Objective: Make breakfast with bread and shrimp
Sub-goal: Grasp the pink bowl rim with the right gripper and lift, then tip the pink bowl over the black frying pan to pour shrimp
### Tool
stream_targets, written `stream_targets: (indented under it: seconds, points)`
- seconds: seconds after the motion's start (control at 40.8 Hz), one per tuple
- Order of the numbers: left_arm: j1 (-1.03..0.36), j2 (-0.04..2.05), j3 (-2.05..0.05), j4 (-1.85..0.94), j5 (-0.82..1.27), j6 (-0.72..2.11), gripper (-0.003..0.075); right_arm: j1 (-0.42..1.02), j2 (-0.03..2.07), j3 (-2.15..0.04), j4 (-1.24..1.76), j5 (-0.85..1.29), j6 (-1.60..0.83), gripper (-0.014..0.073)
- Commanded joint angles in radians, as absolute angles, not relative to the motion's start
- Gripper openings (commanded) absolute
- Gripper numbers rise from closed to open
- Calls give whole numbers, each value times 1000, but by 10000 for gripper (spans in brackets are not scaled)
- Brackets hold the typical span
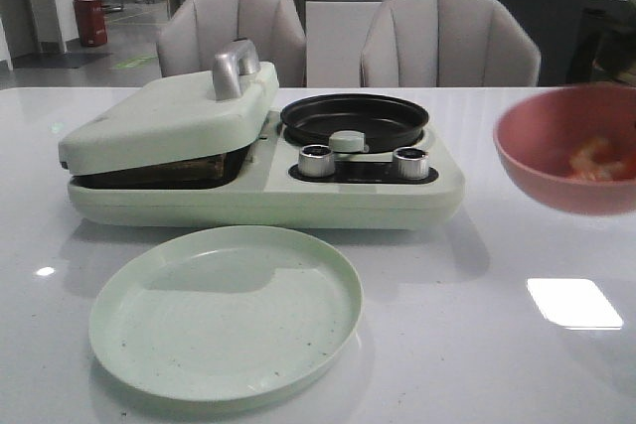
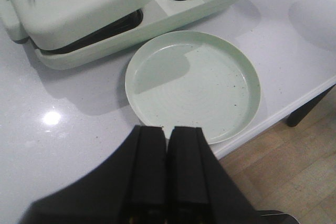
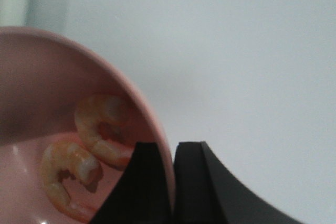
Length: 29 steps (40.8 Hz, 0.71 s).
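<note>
Gripping the pink bowl (image 3: 79, 77) rim, right claw (image 3: 173, 182), shrimp (image 3: 100, 129) inside, left claw (image 2: 167, 171) clenched, bread unseen.

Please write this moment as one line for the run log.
right gripper: shut on pink bowl rim, raised | shrimp: inside bowl | left gripper: shut, empty | plate: empty
</note>
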State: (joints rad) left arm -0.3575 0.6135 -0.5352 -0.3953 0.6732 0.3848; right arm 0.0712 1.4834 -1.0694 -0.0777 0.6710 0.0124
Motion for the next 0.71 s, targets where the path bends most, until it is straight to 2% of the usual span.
stream_targets:
  seconds: [0.0,0.245,0.687]
  points:
    - [-366,614,-564,-417,604,378,102,151,1402,-1179,-144,664,26,45]
    - [-366,614,-564,-417,604,378,101,322,1451,-1426,-494,773,247,45]
    - [-366,614,-564,-417,604,378,102,527,1786,-1689,-1190,887,599,45]
